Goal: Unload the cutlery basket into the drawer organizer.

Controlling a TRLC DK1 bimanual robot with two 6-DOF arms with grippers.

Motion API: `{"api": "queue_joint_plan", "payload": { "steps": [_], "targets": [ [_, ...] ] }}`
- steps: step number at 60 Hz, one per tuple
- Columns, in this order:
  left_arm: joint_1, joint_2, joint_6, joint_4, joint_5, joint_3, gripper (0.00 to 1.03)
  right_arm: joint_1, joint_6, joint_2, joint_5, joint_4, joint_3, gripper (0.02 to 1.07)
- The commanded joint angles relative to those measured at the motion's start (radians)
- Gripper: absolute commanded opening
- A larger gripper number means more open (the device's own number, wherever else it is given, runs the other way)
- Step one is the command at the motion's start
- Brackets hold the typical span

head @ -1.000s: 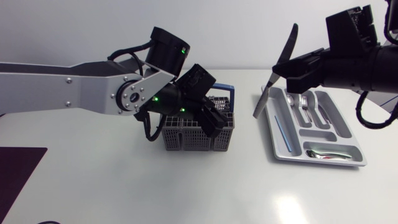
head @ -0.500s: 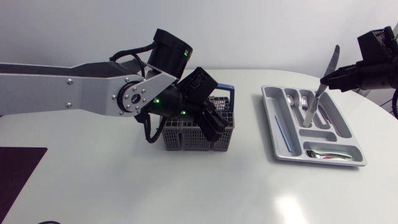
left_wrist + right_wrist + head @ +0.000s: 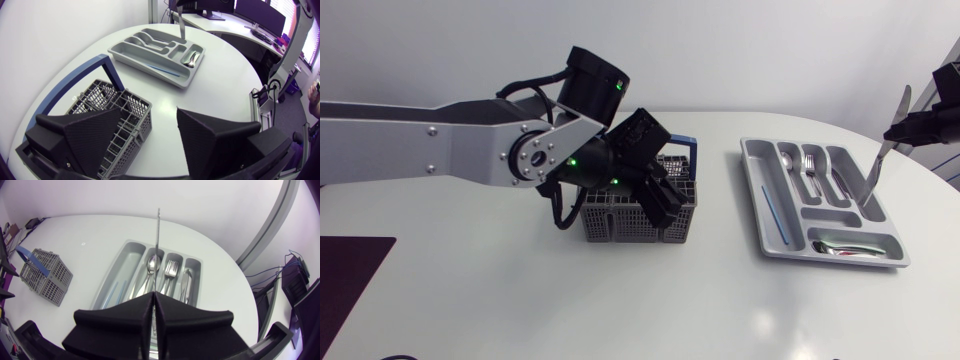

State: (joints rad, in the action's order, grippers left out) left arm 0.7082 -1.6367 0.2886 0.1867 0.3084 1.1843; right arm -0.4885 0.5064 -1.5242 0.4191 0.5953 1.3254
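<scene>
Two arms are seen over the white bench (image 3: 520, 300), one at each of the task's things, which are set well apart. A dark grey mesh cutlery basket (image 3: 620, 222) with a blue handle is placed near the middle, and much of it is covered in the head view by the left pincer (image 3: 655, 195), which is held just above it with its fingers spread apart and nothing between them. A light grey drawer organizer (image 3: 752, 190), divided into long compartments and two crosswise compartments, is laid to the right. Spoons and forks are seen in its long compartments, a thin blue stick in the outer one, and a spoon in the larger crosswise one. A silver knife (image 3: 885, 150) is clamped by the right pincer (image 3: 154, 297) and is held steeply, its lower end over the organizer's right side; contact cannot be told. A dark patch (image 3: 350, 270) is seen at the bench's left corner.
</scene>
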Motion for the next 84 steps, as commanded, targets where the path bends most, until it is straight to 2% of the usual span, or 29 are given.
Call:
{"api": "queue_joint_plan", "payload": {
  "steps": [1,37,64,84],
  "targets": [
    [0.007,0.018,0.015,0.011,0.005,0.003,0.98,-0.028,0.03,-0.045,0.006,-0.008,0.049,0.08],
    [0.043,0.023,0.015,0.037,-0.031,0.028,0.98,-0.137,0.072,-0.234,0.035,-0.098,0.089,0.08],
    [0.056,0.008,0.015,0.048,-0.054,0.031,0.98,-0.11,0.024,-0.352,0.035,-0.172,0.136,0.08],
    [0.059,0.008,0.015,0.057,-0.061,0.037,0.98,-0.048,-0.051,-0.441,-0.02,-0.31,0.155,0.08]
  ]
}}
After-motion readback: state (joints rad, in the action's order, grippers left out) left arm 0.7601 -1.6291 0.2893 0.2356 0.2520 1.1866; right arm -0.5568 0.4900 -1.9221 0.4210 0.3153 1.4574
